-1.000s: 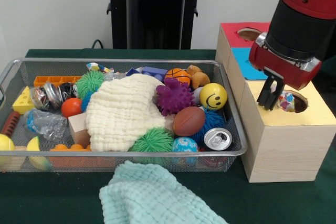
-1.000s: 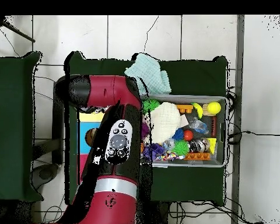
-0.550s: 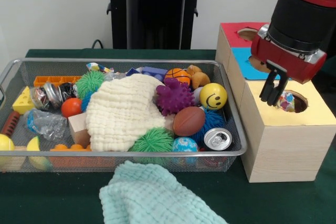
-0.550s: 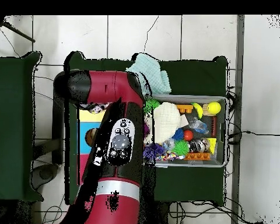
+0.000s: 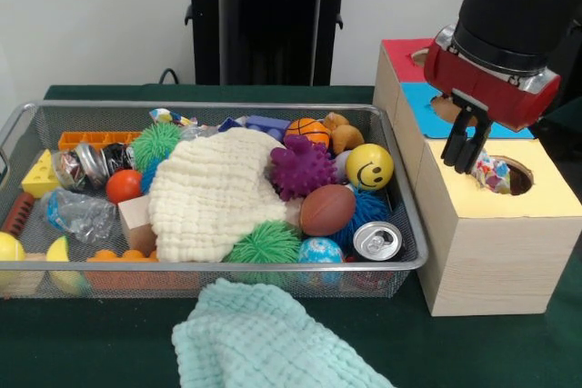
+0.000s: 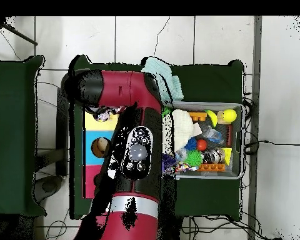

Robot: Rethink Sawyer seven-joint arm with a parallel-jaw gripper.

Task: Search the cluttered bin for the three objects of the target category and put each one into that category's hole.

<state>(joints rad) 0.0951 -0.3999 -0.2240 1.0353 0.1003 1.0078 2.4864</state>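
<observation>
- We see the wire bin (image 5: 400, 265), crowded with balls and toys, filling the bench's middle beside the wooden box (image 5: 482, 252).
- Our gripper (image 5: 464, 156) hangs empty, fingers close together, beside the yellow hole (image 5: 515, 175), where a crinkled wrapper (image 5: 492, 173) sits.

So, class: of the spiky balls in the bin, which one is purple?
The purple spiky ball beside the yellow smiley ball. Two other spiky balls are green: one near the back left, one by the front rim.
</observation>
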